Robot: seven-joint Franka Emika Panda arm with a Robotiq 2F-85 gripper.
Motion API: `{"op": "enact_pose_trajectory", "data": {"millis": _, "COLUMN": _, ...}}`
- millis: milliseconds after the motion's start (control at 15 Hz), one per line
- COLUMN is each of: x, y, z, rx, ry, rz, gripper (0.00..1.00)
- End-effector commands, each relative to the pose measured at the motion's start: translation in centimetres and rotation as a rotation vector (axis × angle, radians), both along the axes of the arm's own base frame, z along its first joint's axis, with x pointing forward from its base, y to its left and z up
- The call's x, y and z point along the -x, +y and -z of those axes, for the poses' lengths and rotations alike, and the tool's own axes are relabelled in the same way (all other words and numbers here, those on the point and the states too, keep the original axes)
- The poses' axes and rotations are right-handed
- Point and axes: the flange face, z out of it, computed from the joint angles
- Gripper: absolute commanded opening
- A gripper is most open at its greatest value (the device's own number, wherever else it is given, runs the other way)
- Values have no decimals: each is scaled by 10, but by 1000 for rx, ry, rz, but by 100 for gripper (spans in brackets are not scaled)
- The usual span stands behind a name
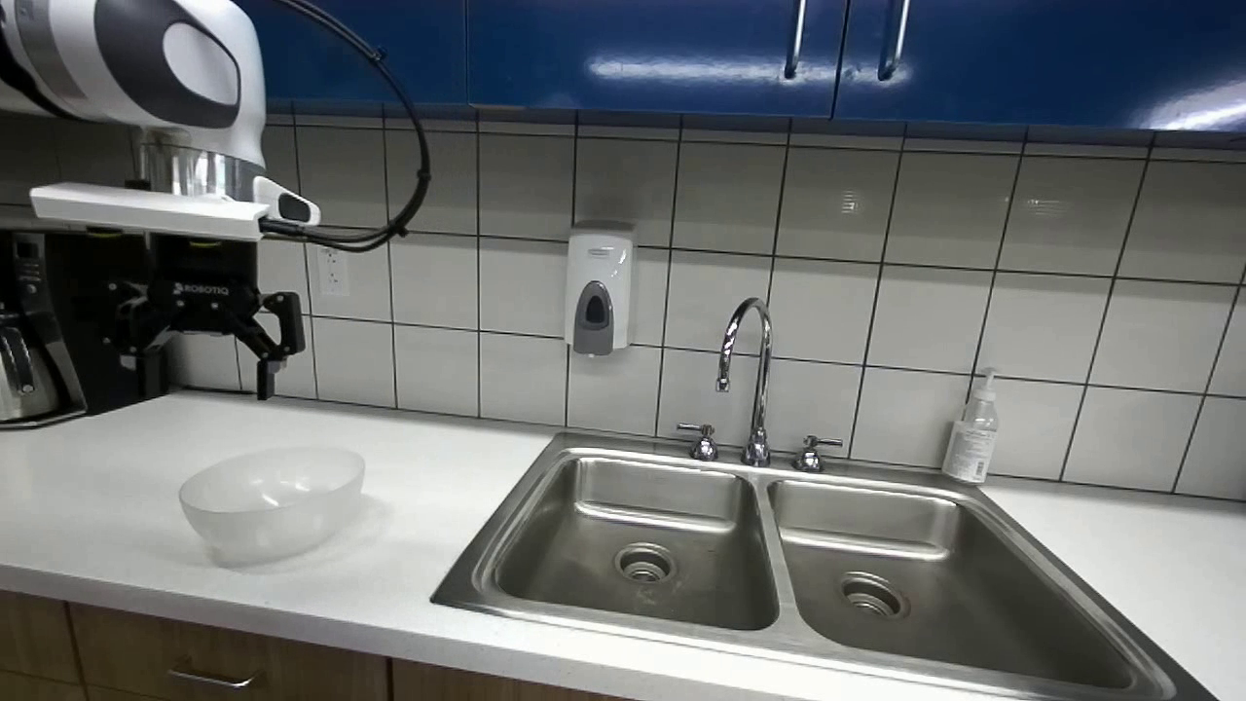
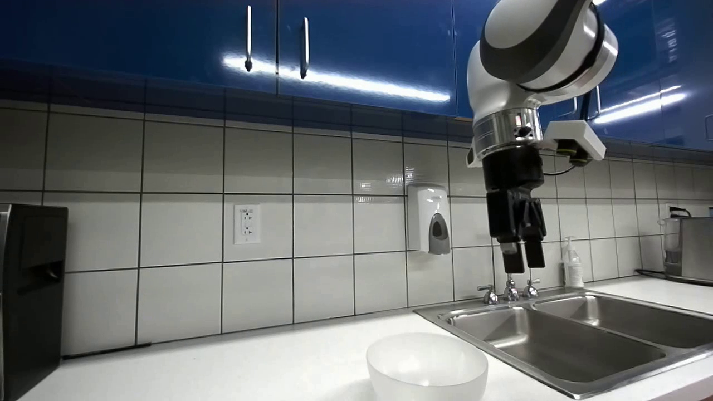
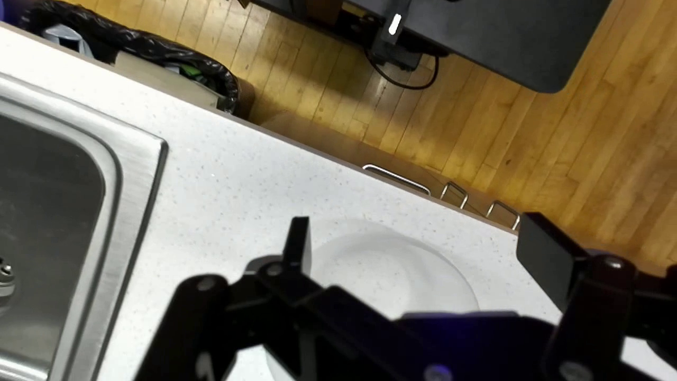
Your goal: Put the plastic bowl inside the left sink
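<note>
I have the gripper (image 1: 207,378) hanging from the arm (image 1: 180,78), pointing down, well above the countertop (image 1: 428,497) and off to the left of the left sink (image 1: 584,574). Its two fingers (image 3: 547,259) stand wide apart. The plastic bowl (image 1: 273,506), round and translucent white, sits mouth-up on the countertop, also to the left of the left sink, with a strip of bare white surface between the two. On my wrist view the bowl shows below the gripper, framed between the fingertips and partly covered by the gripper's black linkage; at that view's left edge I get a corner of the left sink and part of its drain (image 3: 5,286). In both exterior views the faucet (image 1: 762,389) rises behind the left sink, near its right end, where the right basin (image 1: 973,613) adjoins it. A soap dispenser (image 1: 599,282) is fixed to the tiled wall (image 1: 827,312) above and behind the left sink, and a pump bottle (image 1: 973,443) stands well to its right, close to that wall. Blue cabinets (image 1: 642,39) hang higher over the left sink; a dark coffee maker (image 1: 73,292) stands far to its left, and an outlet (image 2: 247,224) is set in the tiles between the two. In front of the left sink, past the counter edge, my wrist view gives me a black-lined bin (image 3: 230,84) on the wooden floor (image 3: 555,143).
</note>
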Motion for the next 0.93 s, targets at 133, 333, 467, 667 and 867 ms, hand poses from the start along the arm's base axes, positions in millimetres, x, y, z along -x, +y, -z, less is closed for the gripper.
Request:
{"op": "enact_pose_trajectory", "data": {"millis": 133, "x": -5, "y": 80, "z": 15, "rx": 14, "ry": -51, "rz": 15, "gripper": 100}}
{"op": "enact_pose_trajectory", "data": {"millis": 333, "x": -4, "y": 119, "z": 29, "rx": 54, "ry": -70, "rz": 46, "gripper": 100}}
{"op": "enact_pose_trajectory", "data": {"millis": 467, "x": -7, "y": 141, "z": 37, "rx": 73, "ry": -81, "rz": 86, "gripper": 100}}
{"op": "enact_pose_trajectory", "data": {"millis": 667, "x": -18, "y": 163, "z": 48, "rx": 92, "ry": -79, "rz": 150, "gripper": 100}}
{"op": "enact_pose_trajectory", "data": {"millis": 867, "x": -34, "y": 175, "z": 58, "rx": 104, "ry": -72, "rz": 194, "gripper": 100}}
